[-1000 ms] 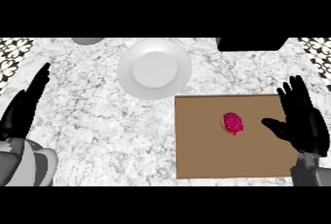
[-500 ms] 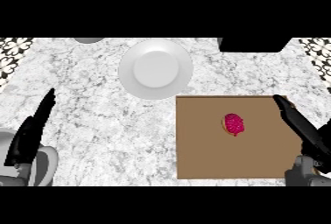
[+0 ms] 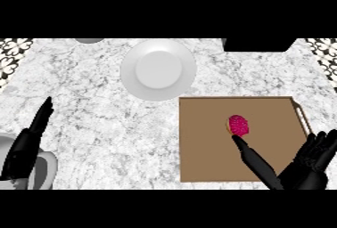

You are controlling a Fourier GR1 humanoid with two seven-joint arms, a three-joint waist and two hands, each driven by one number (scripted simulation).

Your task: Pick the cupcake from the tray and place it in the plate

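Marble tabletop (image 3: 99, 116) carrying brown tray (image 3: 204, 164) and white plate (image 3: 158, 69) just beyond. Right hand (image 3: 306, 164) spread, thumb nearly touching pink cupcake (image 3: 238, 125) on tray. Left hand (image 3: 26, 144) resting, straight. Reaching step; next, drawing back from cupcake.

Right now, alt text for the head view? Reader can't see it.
The right hand is over the brown tray, one straight finger pointing at the pink cupcake lying on it. A white plate with nothing on it sits on the marble counter beyond the tray's far left corner, and the left hand rests open at the left edge.
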